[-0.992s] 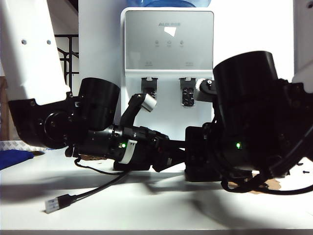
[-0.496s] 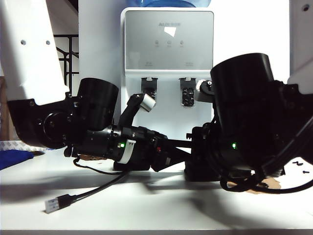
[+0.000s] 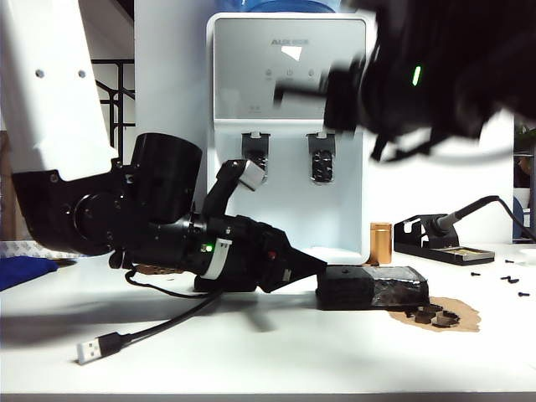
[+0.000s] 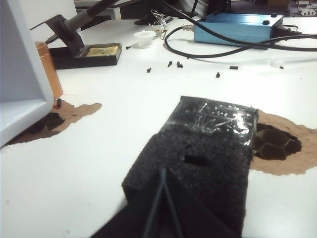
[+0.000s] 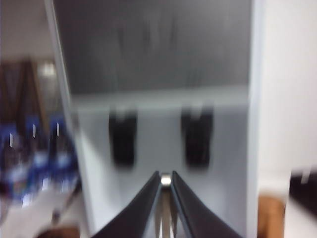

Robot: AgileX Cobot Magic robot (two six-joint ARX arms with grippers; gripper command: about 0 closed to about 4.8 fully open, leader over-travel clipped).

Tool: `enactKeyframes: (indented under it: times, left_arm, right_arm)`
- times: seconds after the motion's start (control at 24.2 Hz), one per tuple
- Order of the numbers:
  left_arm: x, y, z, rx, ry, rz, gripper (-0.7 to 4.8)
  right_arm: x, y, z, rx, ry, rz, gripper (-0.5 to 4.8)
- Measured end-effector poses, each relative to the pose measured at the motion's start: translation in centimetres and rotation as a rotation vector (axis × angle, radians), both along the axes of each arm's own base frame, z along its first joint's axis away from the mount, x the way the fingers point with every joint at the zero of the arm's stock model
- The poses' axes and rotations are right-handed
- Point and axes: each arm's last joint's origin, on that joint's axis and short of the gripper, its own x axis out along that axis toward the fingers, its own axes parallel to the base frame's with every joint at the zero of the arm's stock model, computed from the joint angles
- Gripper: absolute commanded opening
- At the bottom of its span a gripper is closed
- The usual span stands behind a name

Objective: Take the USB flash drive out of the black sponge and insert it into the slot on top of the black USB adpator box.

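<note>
- Two grippers at work: my right gripper is high in the upper right of the exterior view, blurred, fingers pressed nearly together on a small silver bit at the tips. I take that for the drive, though it's too blurred to be sure.
- My left gripper lies low, left of centre in the exterior view, fingers pressed together with nothing between, tips touching the near end of the sponge.
- Sponge's rough half shows an empty hole on top; far half is glossy wrap. Looks like the drive is out, so extraction is done imo.
- Step in hand: carry the drive over to the box. The box itself is mostly hidden behind my left arm in the exterior view; I can't see its slot at all. Its cable runs to the silver plug at lower left.
- Next move needs: swing down and left, clear my left arm, line the drive's plug end square over the slot, press straight down. Tiny part, so a slip or tilt in the pinch is the risk.
- Surface: white table, brown patches w/ dark scraps by the sponge, loose screws scattered about.
- Room: water dispenser behind, soldering iron stand at right, copper can, blue box w/ cables farther off.
</note>
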Motion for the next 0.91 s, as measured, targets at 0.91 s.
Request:
enactKeyframes:
  times: [0.91]
  left_arm:
    - [5.8,14.0,11.1,-0.359,-0.23,0.77,-0.04]
  right_arm:
    - [-2.4,-6.9,11.1,0.112,-0.114,1.087,-0.04]
